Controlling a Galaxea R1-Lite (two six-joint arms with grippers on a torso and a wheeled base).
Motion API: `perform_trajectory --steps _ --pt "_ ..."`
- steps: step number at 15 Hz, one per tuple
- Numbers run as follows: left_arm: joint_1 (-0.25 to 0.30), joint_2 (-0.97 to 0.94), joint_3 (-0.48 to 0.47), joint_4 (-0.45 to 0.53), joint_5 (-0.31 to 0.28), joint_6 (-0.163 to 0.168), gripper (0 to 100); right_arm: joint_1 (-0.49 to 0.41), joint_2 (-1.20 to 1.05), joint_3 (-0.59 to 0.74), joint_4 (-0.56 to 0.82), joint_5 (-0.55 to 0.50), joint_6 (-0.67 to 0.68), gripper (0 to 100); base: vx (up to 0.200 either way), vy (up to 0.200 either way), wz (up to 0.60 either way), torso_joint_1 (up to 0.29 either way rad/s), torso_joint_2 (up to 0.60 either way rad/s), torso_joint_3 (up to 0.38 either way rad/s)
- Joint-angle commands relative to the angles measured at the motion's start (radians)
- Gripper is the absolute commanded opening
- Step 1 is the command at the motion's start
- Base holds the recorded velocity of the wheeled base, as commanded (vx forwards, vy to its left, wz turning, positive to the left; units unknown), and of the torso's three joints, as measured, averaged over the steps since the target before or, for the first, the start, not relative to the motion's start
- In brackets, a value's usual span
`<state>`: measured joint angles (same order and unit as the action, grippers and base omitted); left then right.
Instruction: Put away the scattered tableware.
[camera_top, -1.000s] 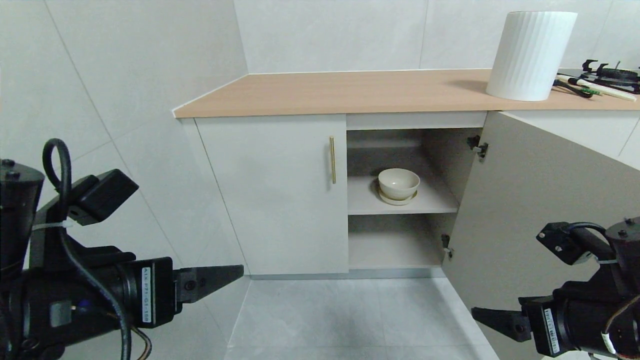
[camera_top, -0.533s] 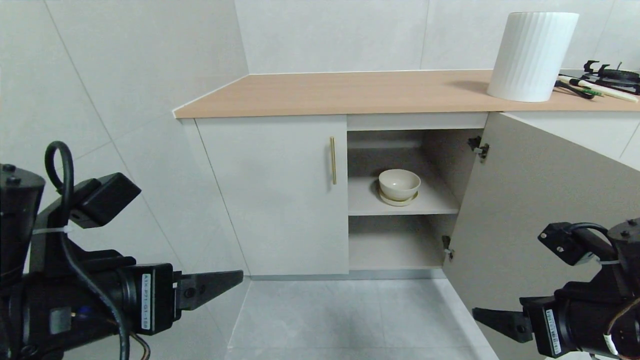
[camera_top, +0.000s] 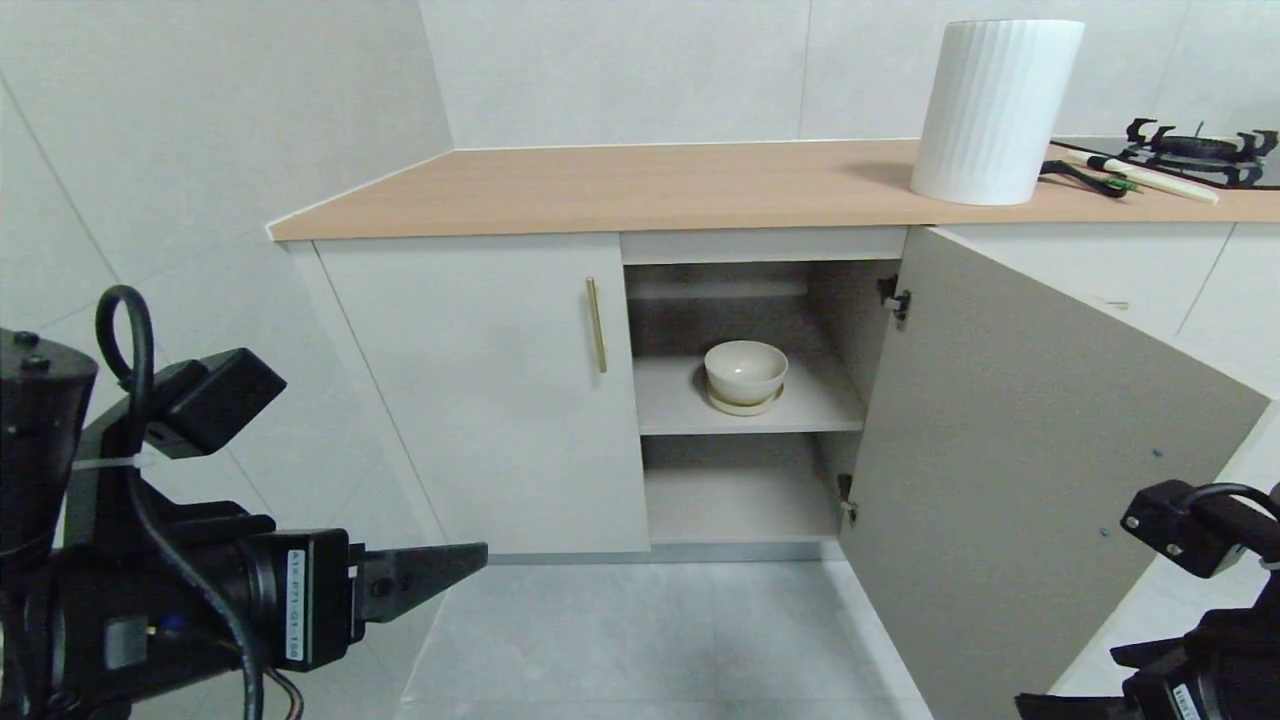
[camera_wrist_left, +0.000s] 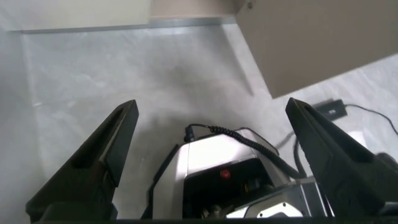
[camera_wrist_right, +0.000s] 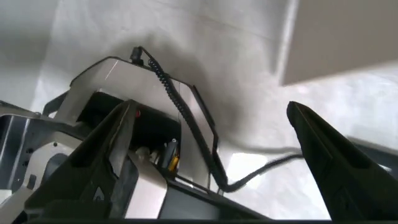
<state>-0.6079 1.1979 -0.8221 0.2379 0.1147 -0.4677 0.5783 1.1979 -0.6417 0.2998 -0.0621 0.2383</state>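
Black pincers hang low before the cabinet: left gripper and right gripper both spread wide and empty, which the wrist views make plain, the head view less so. The cabinet's open door stands just beside the right one; a careless swing could, I think, strike it. Deeper, on the cabinet's middle shelf, the bowl sits on a plate.

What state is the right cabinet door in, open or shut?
Open. The door stands swung outward, exposing the shelf with the bowl on its plate.
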Motion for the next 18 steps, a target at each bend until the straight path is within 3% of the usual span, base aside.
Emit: perform_trajectory --steps 1,6,9,12,14,18 --pt "0.0 0.002 0.0 0.0 0.0 -0.002 100 -0.005 -0.029 -0.024 0.015 -0.004 -0.001 100 0.0 -0.2 0.0 -0.002 0.01 0.007" --pt "0.0 0.002 0.0 0.0 -0.004 0.0 100 -0.175 -0.044 -0.142 0.22 -0.123 -0.05 100 0.0 0.0 0.0 0.0 0.0 0.0" --pt "0.0 0.003 0.001 0.0 -0.004 0.0 100 -0.334 -0.015 -0.185 0.22 -0.185 -0.066 100 0.0 0.0 0.0 0.0 0.0 0.0" --pt "0.0 0.005 0.003 0.001 -0.004 0.0 100 -0.517 0.031 -0.187 0.137 -0.185 -0.139 100 0.0 0.0 0.0 0.0 0.0 0.0" --pt "0.0 0.003 0.003 0.0 -0.004 0.0 100 -0.583 0.06 -0.181 0.081 -0.185 -0.151 100 0.0 0.0 0.0 0.0 0.0 0.0" --pt "0.0 0.003 0.006 0.0 -0.004 0.0 100 -0.627 0.138 -0.177 -0.019 -0.183 -0.142 100 0.0 0.0 0.0 0.0 0.0 0.0"
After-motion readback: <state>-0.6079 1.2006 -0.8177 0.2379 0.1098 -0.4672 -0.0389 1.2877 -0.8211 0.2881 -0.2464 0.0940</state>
